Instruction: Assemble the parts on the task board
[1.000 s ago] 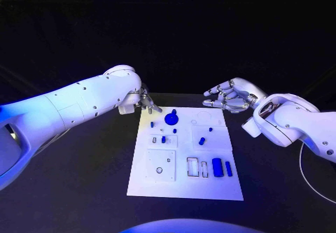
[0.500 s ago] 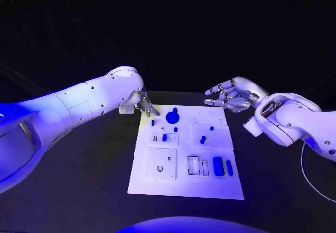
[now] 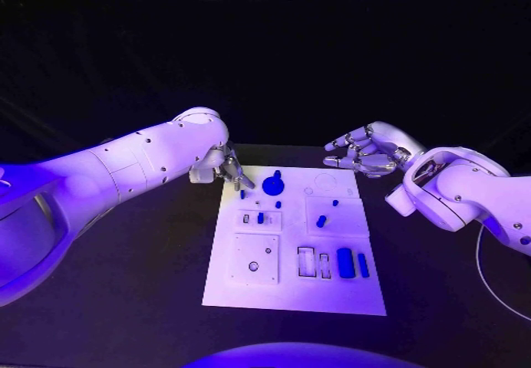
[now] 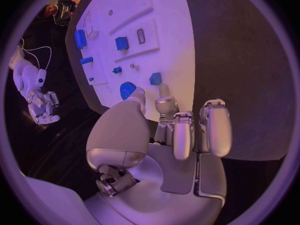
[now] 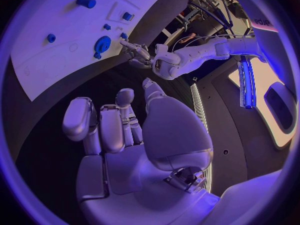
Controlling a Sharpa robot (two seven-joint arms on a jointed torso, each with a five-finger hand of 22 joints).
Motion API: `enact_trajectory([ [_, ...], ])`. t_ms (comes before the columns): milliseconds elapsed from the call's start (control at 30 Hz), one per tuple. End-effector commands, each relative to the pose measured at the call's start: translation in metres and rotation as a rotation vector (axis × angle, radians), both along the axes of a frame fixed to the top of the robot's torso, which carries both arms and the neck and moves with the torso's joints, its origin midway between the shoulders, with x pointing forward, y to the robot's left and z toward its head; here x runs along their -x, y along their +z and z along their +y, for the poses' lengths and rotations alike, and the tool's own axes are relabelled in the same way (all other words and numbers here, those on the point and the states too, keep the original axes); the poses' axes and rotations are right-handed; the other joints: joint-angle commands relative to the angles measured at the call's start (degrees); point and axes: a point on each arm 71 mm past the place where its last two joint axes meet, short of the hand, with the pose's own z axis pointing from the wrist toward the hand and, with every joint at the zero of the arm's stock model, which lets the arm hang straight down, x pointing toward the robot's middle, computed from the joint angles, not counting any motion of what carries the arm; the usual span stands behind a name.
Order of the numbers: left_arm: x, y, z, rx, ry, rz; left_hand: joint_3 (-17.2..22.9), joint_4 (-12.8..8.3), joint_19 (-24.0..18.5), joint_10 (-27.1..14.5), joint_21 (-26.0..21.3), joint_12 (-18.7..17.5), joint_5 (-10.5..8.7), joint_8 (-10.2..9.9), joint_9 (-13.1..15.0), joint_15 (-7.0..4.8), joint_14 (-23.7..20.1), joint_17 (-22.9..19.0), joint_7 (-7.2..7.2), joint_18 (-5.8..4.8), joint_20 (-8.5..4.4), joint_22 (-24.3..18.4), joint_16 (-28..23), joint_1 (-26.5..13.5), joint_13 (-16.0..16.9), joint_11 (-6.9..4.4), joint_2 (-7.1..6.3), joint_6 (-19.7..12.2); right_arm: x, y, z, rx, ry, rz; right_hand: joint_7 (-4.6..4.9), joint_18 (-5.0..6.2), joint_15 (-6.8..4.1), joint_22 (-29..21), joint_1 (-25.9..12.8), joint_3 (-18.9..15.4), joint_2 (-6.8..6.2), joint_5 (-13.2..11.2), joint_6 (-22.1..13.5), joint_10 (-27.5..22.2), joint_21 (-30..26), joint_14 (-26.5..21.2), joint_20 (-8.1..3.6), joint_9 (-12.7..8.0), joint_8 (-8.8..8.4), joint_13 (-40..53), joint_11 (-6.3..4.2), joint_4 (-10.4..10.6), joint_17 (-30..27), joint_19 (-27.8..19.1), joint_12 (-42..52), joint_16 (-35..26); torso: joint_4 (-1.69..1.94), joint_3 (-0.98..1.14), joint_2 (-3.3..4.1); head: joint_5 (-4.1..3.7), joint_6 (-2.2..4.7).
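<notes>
Black table (image 3: 133,291) carries the white task board (image 3: 293,295), a long rect plate at table centre; all places below are rel. to the board.

Left arm (image 3: 100,180) comes across to the board's far-left corner. Left hand (image 3: 227,167) hangs just over that corner, fingers (image 4: 215,127) nearly shut and pointing down at the plate, nothing held. Wrist view: fingertips close above the white surface beside the blue round knob part; touching or not, can't tell.

Right arm (image 3: 465,195) sits off the board's far-right side. Right hand (image 3: 363,152) is past the far-right corner, off the plate, fingers loosely curled but apart, empty palm.

Parts on the board:
- blue round knob part (image 3: 272,184), far end, just beside left hand.
- blue cylinder (image 3: 345,263), near-right area, lying flat, w/ a thinner blue bar (image 3: 363,265) just beside it.
- blue peg (image 3: 321,221), mid-right panel, tilted.
- blue block (image 3: 260,218), mid-left panel.
- tiny blue pegs near the knob; shape too small to tell.

White square panel (image 3: 255,261) with a hole, near-left area.
</notes>
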Motion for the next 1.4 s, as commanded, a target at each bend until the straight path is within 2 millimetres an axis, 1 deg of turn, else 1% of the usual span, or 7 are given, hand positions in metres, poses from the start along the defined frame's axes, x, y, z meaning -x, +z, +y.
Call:
enact_trajectory([
  [33, 0.0029, -0.0021, -0.0032, 0.006, -0.034, 0.043, -0.34, -0.17, 3.08, 0.43, 0.22, 0.26, 0.16, 0.24, -0.01, -0.33, 6.01, 15.08, -0.01, -0.31, 0.14, 6.08, 0.17, 0.6, 0.01, -0.04, 0.27, 0.54, 0.0006, -0.0007, 0.0014, 0.005, 0.016, 0.005, 0.01, 1.15, 0.1, -0.07, 0.4, -0.27, 0.06, 0.17, 0.26, -0.24, -0.25, 1.7, -0.13, 0.06, 0.18, -0.05, 0.08, -0.07, 0.05, -0.18, -0.08, -0.13, 0.05, 0.03, 0.05, 0.01, -0.02],
  [200, 0.0037, -0.0029, -0.0032, 0.002, -0.04, 0.053, -0.44, -0.5, 3.09, 0.53, 0.25, 0.33, 0.2, 0.29, -0.06, -0.41, 6.01, 15.08, -0.08, -0.32, 0.06, 6.15, 0.17, 1.4, 0.04, -0.12, 0.59, 0.66, 0.0005, -0.0008, 0.0016, 0.005, 0.016, 0.005, 0.01, 1.15, 0.1, -0.06, 0.43, -0.28, 0.07, 0.21, 0.27, -0.25, -0.25, 1.7, -0.13, 0.06, 0.18, -0.06, 0.08, -0.07, 0.03, -0.18, -0.08, -0.15, 0.03, -0.01, 0.05, 0.09, -0.08],
  [833, 0.0046, -0.0046, -0.0025, -0.002, -0.028, 0.062, -0.35, -1.26, 3.06, 0.56, 0.14, 0.23, 0.26, 0.28, -0.2, -0.49, 6.01, 15.08, -0.15, -0.3, -0.05, 6.12, 0.17, 3.11, -0.18, -0.2, 1.54, 0.77, 0.0005, -0.0009, 0.0018, 0.005, 0.017, 0.005, 0.0, 1.16, 0.09, -0.08, 0.57, -0.31, 0.17, 0.39, 0.29, -0.24, -0.27, 1.7, -0.14, 0.07, 0.19, -0.08, 0.06, -0.06, -0.05, -0.17, -0.06, -0.22, 0.0, 0.02, 0.06, 0.14, -0.1],
  [967, 0.0046, -0.0047, -0.0023, 0.001, -0.027, 0.062, -0.27, -1.58, 3.06, 0.53, 0.12, 0.16, 0.27, 0.27, -0.24, -0.5, 6.01, 15.08, -0.15, -0.3, -0.07, 6.12, 0.17, 3.68, -0.28, -0.2, 1.76, 0.77, 0.0005, -0.0009, 0.0019, 0.005, 0.017, 0.005, 0.0, 1.16, 0.09, -0.08, 0.57, -0.31, 0.17, 0.39, 0.29, -0.24, -0.27, 1.7, -0.14, 0.07, 0.19, -0.08, 0.06, -0.06, -0.05, -0.17, -0.06, -0.22, -0.01, 0.01, 0.05, 0.17, -0.2],
  [1200, 0.0044, -0.005, -0.0034, 0.015, -0.021, 0.06, 0.92, -2.92, 3.0, 0.45, -0.07, -0.02, 0.4, 0.14, -0.42, -0.58, 6.01, 15.08, -0.25, -0.26, -0.14, 6.03, 0.17, 6.03, -0.52, -0.3, 3.07, 0.58, 0.0005, -0.0009, 0.0023, 0.005, 0.019, 0.005, -0.01, 1.15, 0.08, -0.07, 0.72, -0.31, 0.25, 0.49, 0.3, -0.22, -0.27, 1.71, -0.15, 0.07, 0.2, -0.07, 0.05, -0.07, -0.05, -0.14, -0.02, -0.23, 0.0, 0.02, 0.05, 0.19, -0.24],
  [1300, 0.0044, -0.0057, -0.004, 0.024, -0.018, 0.06, 2.73, -4.56, 2.94, 0.27, -0.27, -0.25, 0.56, -0.08, -0.59, -0.72, 6.01, 15.08, -0.41, -0.21, -0.25, 5.9, 0.17, 8.61, -0.75, -0.46, 4.13, 0.22, 0.0006, -0.001, 0.0023, 0.006, 0.019, 0.006, -0.01, 1.15, 0.08, -0.08, 0.75, -0.31, 0.27, 0.51, 0.3, -0.23, -0.28, 1.7, -0.15, 0.07, 0.2, -0.08, 0.05, -0.08, -0.06, -0.15, -0.03, -0.23, -0.01, -0.01, 0.06, 0.17, -0.23],
  [1400, 0.0045, -0.0064, -0.0041, 0.028, -0.018, 0.062, 4.42, -6.04, 2.88, 0.0, -0.49, -0.62, 0.63, -0.3, -0.76, -0.79, 6.01, 15.08, -0.49, -0.16, -0.34, 5.75, 0.17, 10.67, -1.11, -0.55, 4.61, -0.13, 0.0007, -0.001, 0.0024, 0.007, 0.02, 0.007, -0.02, 1.16, 0.08, -0.11, 0.84, -0.3, 0.32, 0.56, 0.31, -0.25, -0.29, 1.71, -0.15, 0.07, 0.2, -0.13, 0.04, -0.09, -0.06, -0.16, -0.05, -0.24, 0.02, 0.03, 0.06, 0.16, -0.35],
])
